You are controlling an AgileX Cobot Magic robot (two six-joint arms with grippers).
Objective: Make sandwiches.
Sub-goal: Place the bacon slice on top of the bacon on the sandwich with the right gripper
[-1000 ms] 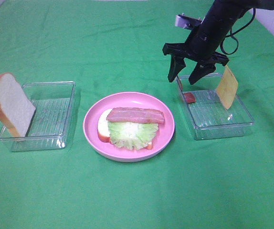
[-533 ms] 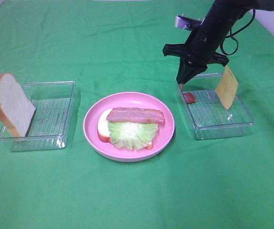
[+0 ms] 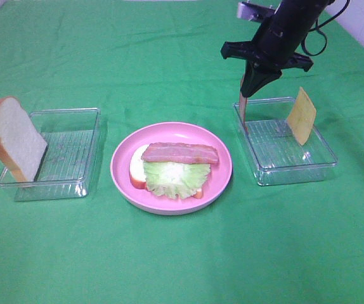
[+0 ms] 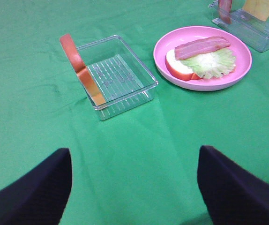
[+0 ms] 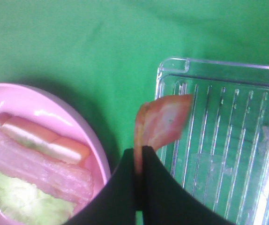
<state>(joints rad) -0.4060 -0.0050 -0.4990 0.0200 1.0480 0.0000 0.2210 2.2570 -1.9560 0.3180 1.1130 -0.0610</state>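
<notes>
Bacon (image 3: 243,114) is hanging long-axis down, pinched at top by our right gripper (image 3: 248,92) above the tray's (image 3: 296,172) plate-side corner; we are judging the plate (image 3: 115,166) lies leftward. Left gripper (image 4: 134,187) is standing spread.

Bright, even light falls from above on the green cloth (image 3: 169,266). The pink plate (image 3: 120,180) casts a soft, narrow shadow. Glints mark the rim of the clear tray (image 5: 172,63). The right wrist view is soft, its nearest parts blurred.
</notes>
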